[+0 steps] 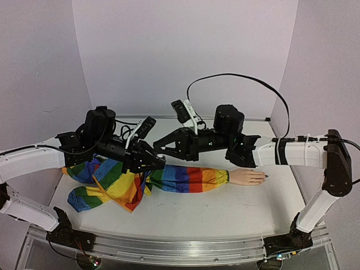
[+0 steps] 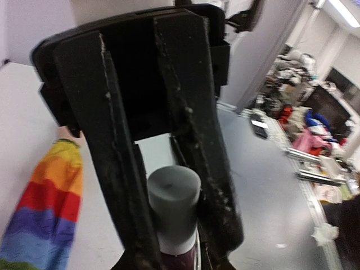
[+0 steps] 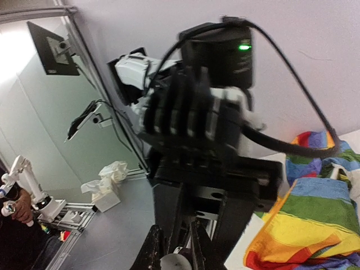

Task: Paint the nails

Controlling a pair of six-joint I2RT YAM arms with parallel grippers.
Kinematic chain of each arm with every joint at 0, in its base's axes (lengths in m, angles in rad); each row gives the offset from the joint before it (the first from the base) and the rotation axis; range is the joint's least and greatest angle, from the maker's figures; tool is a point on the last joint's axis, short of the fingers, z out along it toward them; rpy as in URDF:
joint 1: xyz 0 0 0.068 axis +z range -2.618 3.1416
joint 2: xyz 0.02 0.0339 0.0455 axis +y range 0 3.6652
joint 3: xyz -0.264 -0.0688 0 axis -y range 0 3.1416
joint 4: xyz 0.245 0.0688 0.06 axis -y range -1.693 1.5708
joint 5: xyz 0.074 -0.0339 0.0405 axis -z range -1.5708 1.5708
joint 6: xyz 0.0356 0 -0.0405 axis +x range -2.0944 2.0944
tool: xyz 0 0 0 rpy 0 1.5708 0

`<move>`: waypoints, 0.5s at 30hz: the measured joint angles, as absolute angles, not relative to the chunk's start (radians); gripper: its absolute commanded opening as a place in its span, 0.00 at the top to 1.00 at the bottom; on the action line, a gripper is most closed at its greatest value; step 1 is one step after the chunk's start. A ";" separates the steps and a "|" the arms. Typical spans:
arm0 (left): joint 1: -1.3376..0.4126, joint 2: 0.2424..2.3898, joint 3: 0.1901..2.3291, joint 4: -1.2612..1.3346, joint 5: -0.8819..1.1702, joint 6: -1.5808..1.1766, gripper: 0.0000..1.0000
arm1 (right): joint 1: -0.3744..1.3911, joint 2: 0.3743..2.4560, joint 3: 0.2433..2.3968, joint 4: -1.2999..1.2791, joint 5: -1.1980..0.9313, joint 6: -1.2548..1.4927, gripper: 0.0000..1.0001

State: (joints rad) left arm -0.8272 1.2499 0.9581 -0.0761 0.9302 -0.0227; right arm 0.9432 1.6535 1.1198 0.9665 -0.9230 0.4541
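The pale mannequin hand (image 1: 246, 177) lies on the table, its rainbow sleeve (image 1: 185, 179) stretching left. Its nails (image 1: 263, 178) are tiny, with a dark speck at the fingertips. Both grippers meet above the sleeve, well left of the hand. My left gripper (image 1: 152, 162) is shut on the polish bottle (image 2: 179, 256), whose body is dark purple. My right gripper (image 3: 174, 253) is shut on the bottle's grey cap (image 2: 173, 194), and its black fingers (image 2: 197, 140) flank the cap. The cap also shows between the right fingertips in the right wrist view (image 3: 175, 262). The bottle is hidden in the top view.
The bunched end of the sleeve (image 1: 107, 188) lies under the left arm and also shows in the right wrist view (image 3: 306, 225). A black cable (image 1: 242, 79) arcs over the right arm. White walls enclose the table, and a metal rail (image 1: 169, 247) runs along its near edge.
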 measured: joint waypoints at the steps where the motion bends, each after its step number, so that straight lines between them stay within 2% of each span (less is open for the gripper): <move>1: -0.833 1.225 0.942 -0.078 0.845 -0.012 1.00 | 0.943 1.654 1.117 0.956 -0.883 0.444 1.00; 4: -0.852 1.167 0.902 -0.088 0.546 0.030 1.00 | 0.957 1.653 1.120 0.886 -0.682 0.411 1.00; 8: -0.872 1.154 0.886 -0.117 0.236 0.109 1.00 | 1.072 1.668 1.209 0.672 -0.147 0.421 1.00; 11: -0.887 1.144 0.886 -0.118 0.141 0.150 1.00 | 1.145 1.694 1.278 0.595 0.115 0.454 1.00; 15: -0.898 1.149 0.886 -0.112 0.107 0.168 1.00 | 1.169 1.703 1.300 0.564 0.217 0.475 0.99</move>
